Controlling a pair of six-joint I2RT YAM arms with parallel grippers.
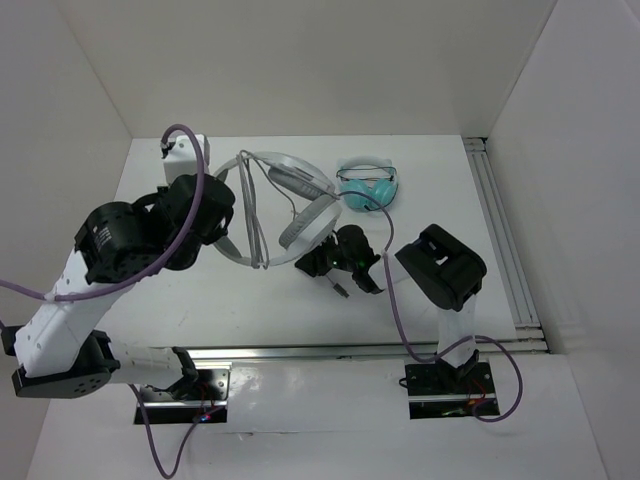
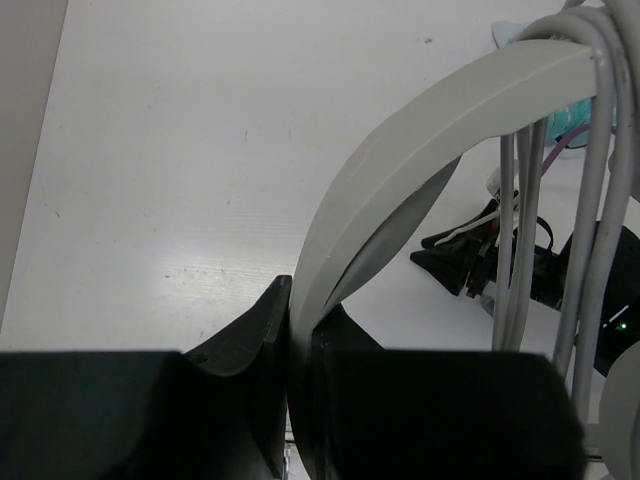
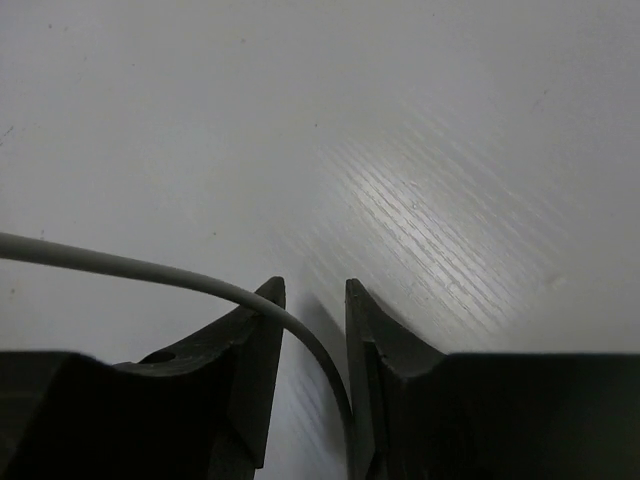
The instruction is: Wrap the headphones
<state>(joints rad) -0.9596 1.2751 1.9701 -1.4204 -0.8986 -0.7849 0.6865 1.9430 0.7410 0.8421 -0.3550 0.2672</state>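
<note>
White walls close in three sides of a flat white table (image 1: 285,312), its surface matte and faintly grained. Above it, just left of centre and between the two arms, hang the large white over-ear headphones with a wide plastic headband and grey ear pads (image 1: 308,222). A smaller pair of teal headphones (image 1: 368,188) lies just beyond them, apart.

The left gripper (image 2: 292,300) is clamped flat across the wide headband (image 2: 420,130) near its middle, both black fingers pressed on the band. Several turns of the thin pale cable (image 2: 600,200) already hang over the band further along.

The right gripper (image 3: 315,295) has its jaws apart, with the loose cable running in from the left, over one fingertip and down into the gap; I cannot see it being pinched.

By my judgement the headphones are light, and the band is stiff but springy and smooth, so a firm grip across its width suits best. The cable is limp and slippery: hold it lightly, letting it slide under slight tension, and avoid jerking at the cup joint.
</note>
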